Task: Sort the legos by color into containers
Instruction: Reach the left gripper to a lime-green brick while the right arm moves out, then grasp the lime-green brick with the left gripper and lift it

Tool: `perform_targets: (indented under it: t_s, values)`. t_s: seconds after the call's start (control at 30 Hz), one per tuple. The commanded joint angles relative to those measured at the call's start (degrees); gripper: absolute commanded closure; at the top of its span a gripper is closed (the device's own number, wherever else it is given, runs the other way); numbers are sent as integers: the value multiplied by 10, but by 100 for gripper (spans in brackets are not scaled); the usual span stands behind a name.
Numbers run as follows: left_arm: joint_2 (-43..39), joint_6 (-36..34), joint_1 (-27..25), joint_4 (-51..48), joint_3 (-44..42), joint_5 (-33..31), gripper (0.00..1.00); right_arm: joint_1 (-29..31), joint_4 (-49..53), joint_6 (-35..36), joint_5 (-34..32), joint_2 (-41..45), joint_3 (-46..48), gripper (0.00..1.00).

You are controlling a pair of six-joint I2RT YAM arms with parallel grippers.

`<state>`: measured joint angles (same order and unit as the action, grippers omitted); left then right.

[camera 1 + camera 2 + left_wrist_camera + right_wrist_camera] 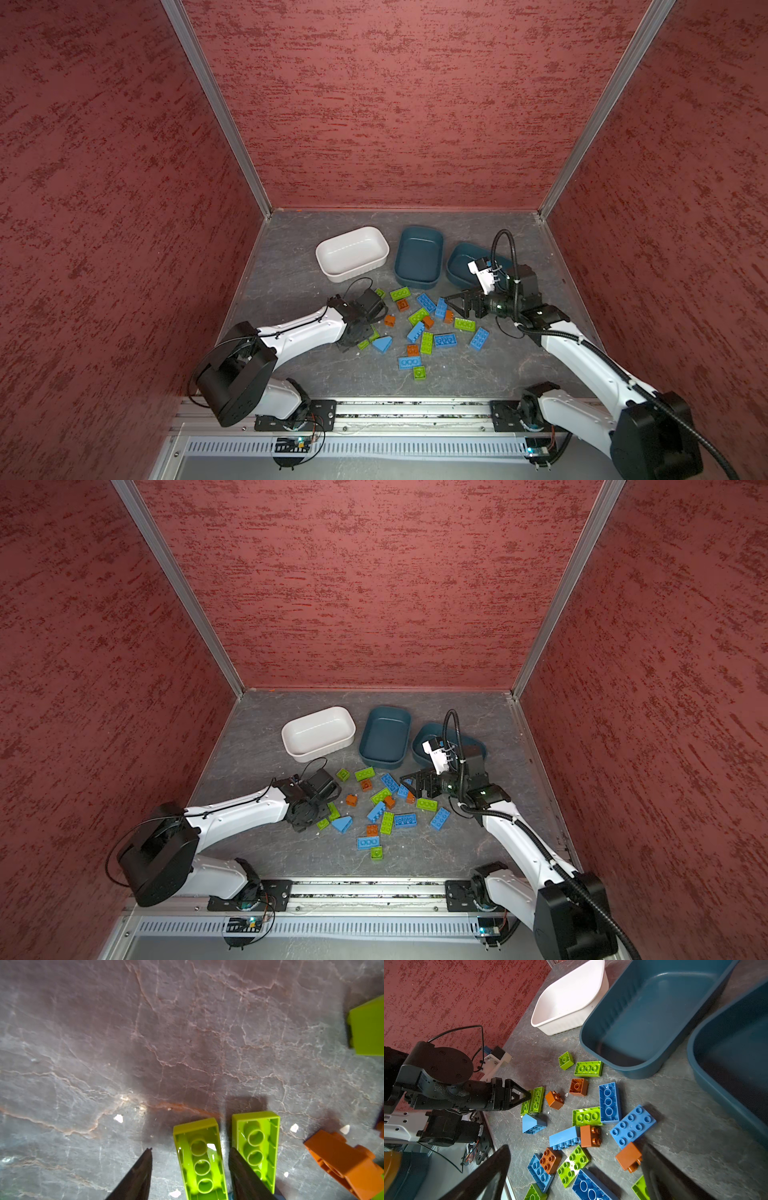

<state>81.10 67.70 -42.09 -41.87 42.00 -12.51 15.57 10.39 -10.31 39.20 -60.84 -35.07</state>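
**Even Overhead Light, Soft Focus Up Close**

Lit evenly from above in both top views, with a reddish cast off the walls point(374, 104) onto the grey table point(286, 257). Short, soft shadows beside the legos point(444, 340); mild sheen on the white container point(328, 748). Bowed lines toward the frame edges. Slightly soft in the left wrist view, with a white glare spot on a green brick point(199, 1157) and blurred dark fingers point(137, 1176). Crisp on bricks in the right wrist view, out of focus on near fingers point(483, 1180).

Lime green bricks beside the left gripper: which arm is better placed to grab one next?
Left: the left gripper, open, straddles one lime green brick; the right gripper hangs open across the pile.
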Motion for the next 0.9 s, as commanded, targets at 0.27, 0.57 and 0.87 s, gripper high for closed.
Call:
perform_targets:
  t_s: [0.27,0.57,0.87]
  values:
    - [36,1,-9,7,9,-1,52,4,-4,7,12,-1,13,1]
    - [22,-26,-15,-30,28,-14,71,3,-4,0,17,14,15,1]
    - [-2,-233,48,-100,142,-59,71,30,-82,-48,112,38,15,1]
